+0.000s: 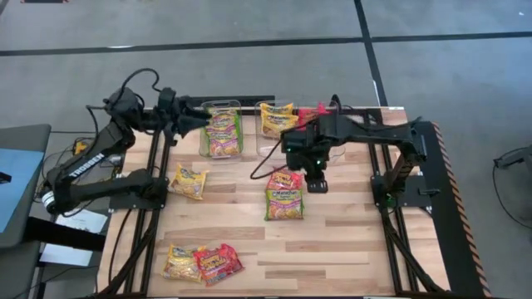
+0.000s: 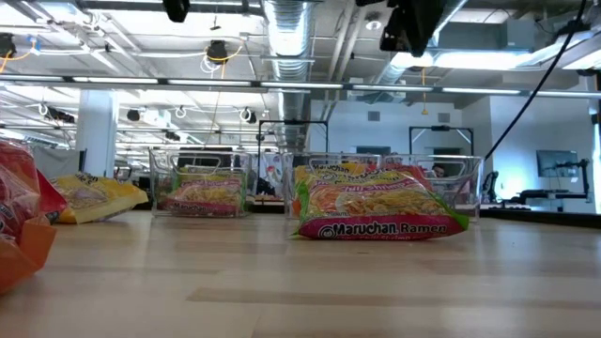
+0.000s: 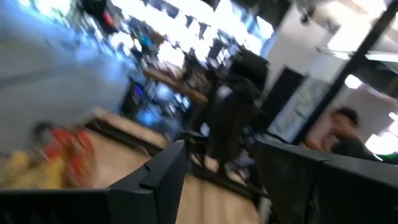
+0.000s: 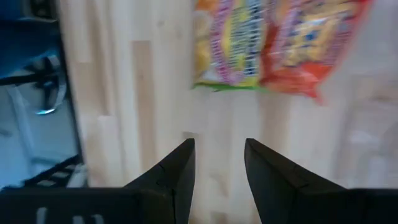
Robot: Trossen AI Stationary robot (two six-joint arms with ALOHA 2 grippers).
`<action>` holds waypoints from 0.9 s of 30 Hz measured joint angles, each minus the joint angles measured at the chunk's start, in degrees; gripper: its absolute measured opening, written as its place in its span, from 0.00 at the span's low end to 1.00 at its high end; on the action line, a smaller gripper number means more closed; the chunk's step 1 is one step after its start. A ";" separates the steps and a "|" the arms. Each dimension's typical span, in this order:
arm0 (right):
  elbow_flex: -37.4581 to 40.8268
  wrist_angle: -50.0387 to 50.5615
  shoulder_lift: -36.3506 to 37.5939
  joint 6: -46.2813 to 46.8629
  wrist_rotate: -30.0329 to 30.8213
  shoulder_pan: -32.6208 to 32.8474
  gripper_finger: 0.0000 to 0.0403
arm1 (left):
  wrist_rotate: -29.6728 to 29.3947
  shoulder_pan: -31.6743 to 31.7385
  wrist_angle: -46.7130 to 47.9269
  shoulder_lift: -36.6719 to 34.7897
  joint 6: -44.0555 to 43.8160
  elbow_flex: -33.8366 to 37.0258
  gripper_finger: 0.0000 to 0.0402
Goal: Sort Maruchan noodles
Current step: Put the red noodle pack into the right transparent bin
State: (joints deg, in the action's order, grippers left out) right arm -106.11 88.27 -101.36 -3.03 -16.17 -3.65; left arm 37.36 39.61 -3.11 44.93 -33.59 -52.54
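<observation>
Two dark robot arms worked over a wooden table [image 1: 332, 241] scattered with ramen packets. The right gripper [image 1: 317, 184] hung above the middle of the table, its two fingers [image 4: 180, 165] parted by a narrow gap and holding nothing, bare wood showing between them. Just beside it lay a green-edged packet [image 1: 284, 205] flat on the boards, with an orange packet [image 1: 288, 178] touching its far end and partly under the arm.

The left gripper [image 1: 199, 119] reached toward the far edge of the table, high above it; its fingers [image 3: 158, 177] stood apart, with nothing between them. A clear bin held a green-edged packet [image 1: 223, 134]. A second clear bin [image 1: 263, 106] next to it held a yellow packet [image 1: 277, 119], and a red packet [image 1: 310, 113] lay just beyond that, by the right arm.

A yellow packet [image 1: 189, 181] lay alone on the left side of the table, near the left arm's base. At the near edge, another yellow packet [image 1: 180, 262] and a red packet [image 1: 220, 263] lay touching each other.

In the room behind the table, a person [image 3: 342, 134] was blurred in the left wrist camera.
</observation>
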 joint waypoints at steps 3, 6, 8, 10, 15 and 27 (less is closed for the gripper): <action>3.08 -2.59 0.00 0.21 -4.44 1.08 0.40 | 1.79 -3.10 5.67 0.01 -0.08 -1.49 0.44; 4.80 -4.65 0.00 1.00 -8.11 2.01 0.40 | 4.00 -6.45 9.26 -0.10 -1.19 -1.89 0.44; 5.61 -5.54 0.00 2.00 -9.68 2.63 0.40 | 5.08 -8.81 12.10 -0.36 -2.38 -1.89 0.44; 5.94 -6.09 0.00 3.30 -10.19 3.19 0.40 | 6.24 -11.49 15.77 -0.39 -3.04 -1.94 0.44; 5.97 -8.72 0.00 6.04 -10.33 5.35 0.40 | 7.53 -17.78 29.31 -0.37 -4.58 -1.94 0.44; 5.97 -14.43 0.00 14.85 -9.63 9.79 0.40 | 0.76 -32.14 42.22 -0.31 -10.64 -1.91 0.44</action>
State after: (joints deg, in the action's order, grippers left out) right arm -100.14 73.84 -101.36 11.82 -25.80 6.15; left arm 38.12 7.47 39.11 44.62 -44.23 -54.46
